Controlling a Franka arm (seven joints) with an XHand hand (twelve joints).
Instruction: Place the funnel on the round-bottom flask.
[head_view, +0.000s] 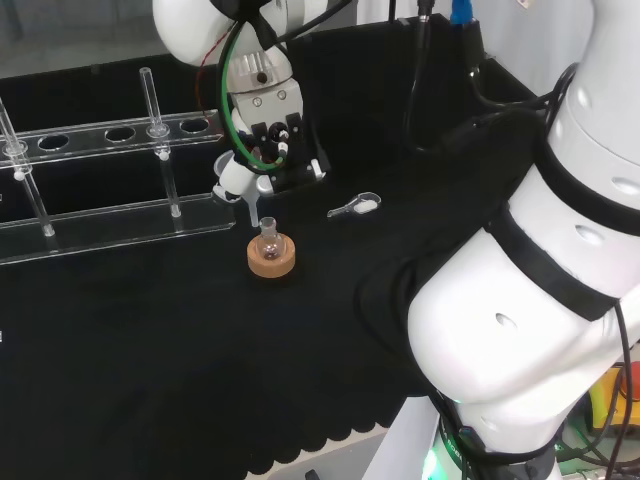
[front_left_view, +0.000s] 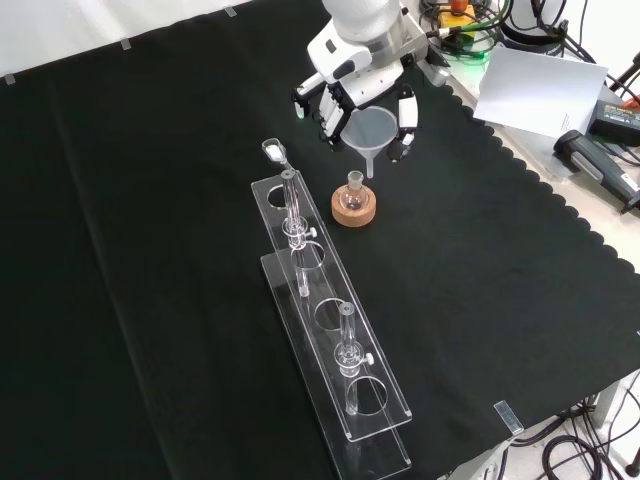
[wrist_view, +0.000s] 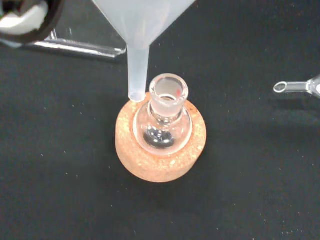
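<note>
A small clear round-bottom flask (head_view: 269, 239) (front_left_view: 354, 189) (wrist_view: 164, 120) stands upright in a cork ring (head_view: 272, 259) (front_left_view: 354, 211) (wrist_view: 161, 162) on the black cloth. Just above and beside it hangs a translucent white funnel (head_view: 240, 178) (front_left_view: 369, 134) (wrist_view: 143, 25), with the hand (head_view: 272, 135) (front_left_view: 352, 92) shut round its cone. The wrist view has the tip of the funnel's stem level with the flask's neck and just outside its mouth, over the cork ring's edge.
A long clear plastic test-tube rack (head_view: 110, 215) (front_left_view: 330, 345) with a few glass tubes stands close beside the flask. A small clear scoop (head_view: 356, 206) (front_left_view: 272, 150) (wrist_view: 296, 87) lies on the cloth nearby. Cables and boxes sit past the cloth's scalloped edge in the front view.
</note>
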